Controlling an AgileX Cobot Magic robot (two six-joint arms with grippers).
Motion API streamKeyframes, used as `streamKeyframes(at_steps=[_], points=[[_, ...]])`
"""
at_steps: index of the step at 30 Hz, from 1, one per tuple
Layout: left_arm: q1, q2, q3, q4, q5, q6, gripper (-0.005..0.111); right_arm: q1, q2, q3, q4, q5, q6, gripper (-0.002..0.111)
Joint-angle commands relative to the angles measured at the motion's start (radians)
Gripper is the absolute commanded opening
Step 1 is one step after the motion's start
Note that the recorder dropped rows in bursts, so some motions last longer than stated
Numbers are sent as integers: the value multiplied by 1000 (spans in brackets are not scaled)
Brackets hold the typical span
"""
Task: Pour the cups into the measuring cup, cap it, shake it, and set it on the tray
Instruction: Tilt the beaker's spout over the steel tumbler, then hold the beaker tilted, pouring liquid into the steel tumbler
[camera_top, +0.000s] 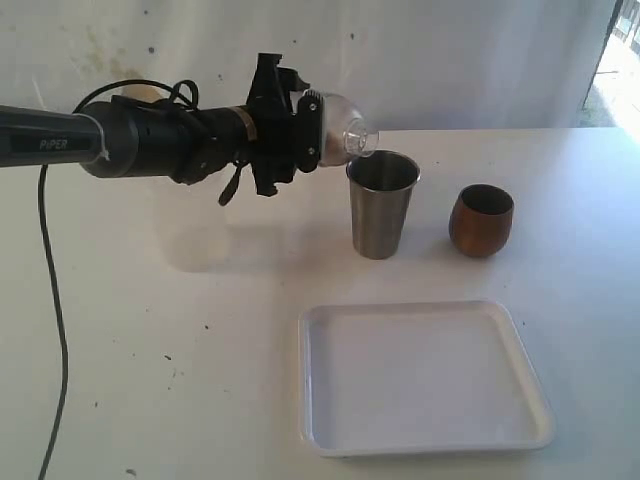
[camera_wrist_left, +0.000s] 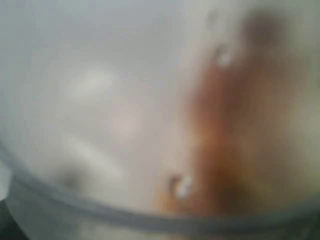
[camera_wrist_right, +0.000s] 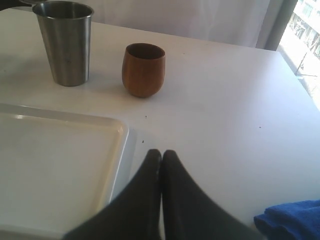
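Counting one each, clear vessel (camera_top: 343, 128), tumbler (camera_top: 381, 212), wooden cup (camera_top: 481, 222), tray (camera_top: 420, 385)

White table (camera_top: 150, 330) bears steel tumbler (camera_top: 381, 205), wooden cup (camera_top: 481, 220), tray (camera_top: 428, 447), blue cloth (camera_wrist_right: 292, 220)

White "PIPER" lettering on black left arm (camera_top: 56, 143); nothing else legible.

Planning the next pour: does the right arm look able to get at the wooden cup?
Probably yes: only bare table lies between the shut right pincer and the wooden cup; the steel tumbler stands apart. It must open first.
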Motion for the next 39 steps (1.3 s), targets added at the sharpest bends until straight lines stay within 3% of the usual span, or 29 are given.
streamKeyframes(at_steps=[1, 11, 23, 28, 32, 39], points=[[-9, -41, -17, -46, -11, 0, 0, -2, -5, 5, 0, -4, 3, 0], [-9, -54, -17, -101, 3, 101, 0, -2, -5, 5, 0, -4, 3, 0], [-17, -77, -17, -489, -18, 491, 0, -2, -5, 5, 0, -4, 3, 0], [-43, -77, -17, -719, -40, 793, 0, -2, -5, 5, 0, -4, 3, 0], [-62, -77, -17, -900, -142, 975, 0, -2, -5, 5, 0, -4, 3, 0], [-66, -77, -17, -928, -155, 1042, 0, -2, -5, 5, 0, -4, 3, 0]])
